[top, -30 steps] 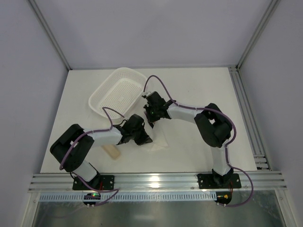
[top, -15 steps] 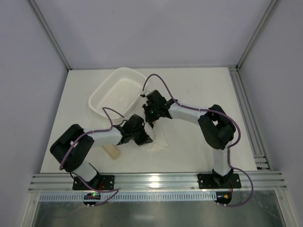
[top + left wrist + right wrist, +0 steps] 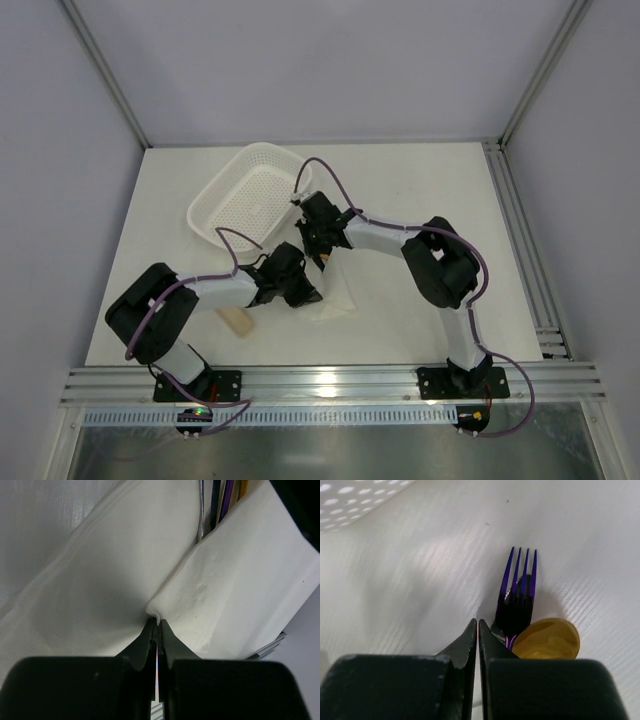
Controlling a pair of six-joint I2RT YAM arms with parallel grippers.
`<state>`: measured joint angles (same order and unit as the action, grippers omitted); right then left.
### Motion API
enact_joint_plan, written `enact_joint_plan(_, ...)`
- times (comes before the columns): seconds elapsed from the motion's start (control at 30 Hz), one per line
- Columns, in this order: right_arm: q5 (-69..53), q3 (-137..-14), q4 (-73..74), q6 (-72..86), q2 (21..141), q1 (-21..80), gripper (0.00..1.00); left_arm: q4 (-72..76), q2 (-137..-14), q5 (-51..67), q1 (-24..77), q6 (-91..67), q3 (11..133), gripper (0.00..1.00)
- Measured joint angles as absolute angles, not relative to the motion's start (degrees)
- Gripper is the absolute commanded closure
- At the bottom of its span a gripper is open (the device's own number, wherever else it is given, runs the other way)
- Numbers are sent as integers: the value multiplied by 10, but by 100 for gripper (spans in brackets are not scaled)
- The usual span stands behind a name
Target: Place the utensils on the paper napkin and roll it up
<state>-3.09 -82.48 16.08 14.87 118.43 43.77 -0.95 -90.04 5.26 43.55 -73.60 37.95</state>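
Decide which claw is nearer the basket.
Right. The right claw sits just off the basket's near right corner, by the fork. The left claw is farther toward the near edge, pinching the napkin.

Both looked identical: the left arm point(image 3: 225, 290) and right arm point(image 3: 378, 236) had white sleeves between chunky black joints, thin purple cables point(image 3: 222, 236) alongside, and black base plates point(image 3: 228, 381) at the frame's bottom. Up close, the left gripper point(image 3: 156, 624) was matte black wedges.

Utensils point(image 3: 220, 500) in napkin point(image 3: 240, 580); basket point(image 3: 250, 196) behind
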Motion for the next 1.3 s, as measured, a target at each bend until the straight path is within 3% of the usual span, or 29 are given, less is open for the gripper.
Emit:
enact_joint_plan(0.37, 25, -850, 188, 146, 1204, 438, 96, -6, -898, 46, 438, -747, 375, 100)
enact_joint_plan(0.67, 3, -841, 192, 136, 1190, 437, 96, -5, -897, 46, 438, -749, 375, 100)
enact_joint_plan(1.03, -67, -663, 184, 168, 1004, 435, 96, -6, -897, 44, 439, -750, 375, 100)
enact_joint_plan(1.3, -91, -594, 172, 187, 981, 446, 96, -13, -896, 39, 441, -750, 377, 100)
